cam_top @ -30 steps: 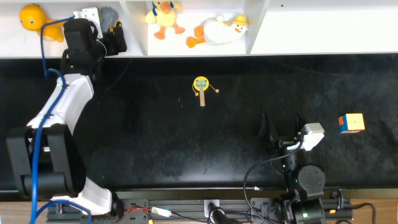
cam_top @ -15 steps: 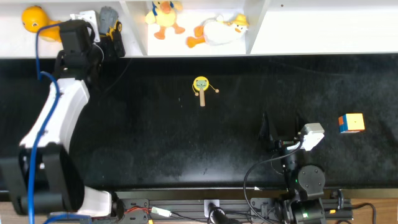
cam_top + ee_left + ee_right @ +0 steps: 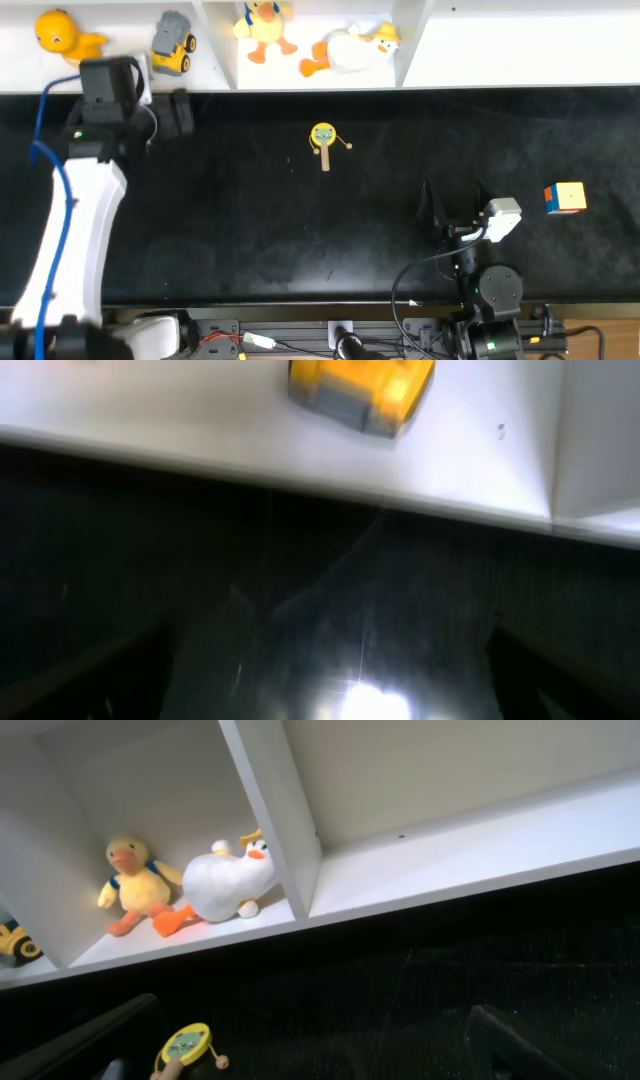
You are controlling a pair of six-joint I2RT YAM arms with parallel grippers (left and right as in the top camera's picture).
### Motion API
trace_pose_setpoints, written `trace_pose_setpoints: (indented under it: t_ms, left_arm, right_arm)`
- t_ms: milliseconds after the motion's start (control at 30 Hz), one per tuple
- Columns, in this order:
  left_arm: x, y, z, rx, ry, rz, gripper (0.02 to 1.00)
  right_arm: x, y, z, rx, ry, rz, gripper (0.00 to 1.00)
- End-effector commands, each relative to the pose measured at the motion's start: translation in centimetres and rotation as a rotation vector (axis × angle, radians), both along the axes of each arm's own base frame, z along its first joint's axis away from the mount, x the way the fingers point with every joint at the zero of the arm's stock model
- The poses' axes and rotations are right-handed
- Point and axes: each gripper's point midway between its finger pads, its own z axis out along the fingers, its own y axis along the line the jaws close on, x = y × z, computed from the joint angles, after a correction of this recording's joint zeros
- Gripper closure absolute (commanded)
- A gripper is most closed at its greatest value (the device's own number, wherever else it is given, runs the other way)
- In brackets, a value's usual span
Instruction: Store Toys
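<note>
I see L end effector [image 3: 330, 632] released over surface [image 3: 250, 220], just off shelf [image 3: 500, 50] edge | toy truck [image 3: 172, 42] in shelf's left bay, near yellow duck [image 3: 60, 30] | R end effector [image 3: 312, 1008] released too, by its base

Black table surface [image 3: 250, 220] somewhat glossy, faintly grainy. White shelf [image 3: 500, 40] smooth. Plush duck [image 3: 264, 28], goose [image 3: 352, 48]: fuzzy cloth. Hard plastic toy truck [image 3: 172, 42]. Pale wood handle on rattle [image 3: 324, 143]. Smooth plastic cube [image 3: 565, 197].

A black counter [image 3: 250, 220] is laid out across the view, and loose cables [image 3: 255, 341] are gathered along its near edge.
</note>
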Motion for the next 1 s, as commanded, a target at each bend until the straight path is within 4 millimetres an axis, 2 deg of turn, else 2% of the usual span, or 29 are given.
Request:
trace_pose_setpoints:
  t_ms: [33, 267, 400, 567, 867, 1000]
  left_arm:
    - [-3.2, 0.0, 4.2, 0.005, -0.060, 0.032, 0.020]
    - [-9.6, -0.9, 7.3, 0.016, -0.086, 0.013, 0.020]
    - [-11.7, -1.0, 7.9, 0.017, -0.085, 0.012, 0.020]
    - [-12.1, -1.0, 7.9, 0.017, -0.084, 0.012, 0.020]
    - [-11.8, -1.0, 6.3, 0.014, -0.009, 0.010, 0.020]
    - [-12.2, -1.3, 7.1, 0.001, -0.056, -0.001, 0.020]
  right_arm:
    - [0.0, 0.0, -0.3, -0.007, -0.002, -0.002, 0.007]
    - [0.0, 0.0, -0.3, -0.007, -0.001, -0.002, 0.005]
    - [0.0, 0.0, -0.3, -0.007, -0.001, -0.002, 0.005]
    - [0.0, 0.0, -0.3, -0.007, -0.001, -0.002, 0.005]
    - [0.0, 0.0, -0.3, -0.007, -0.001, -0.002, 0.005]
    - [0.0, 0.0, -0.3, -0.007, -0.001, -0.002, 0.005]
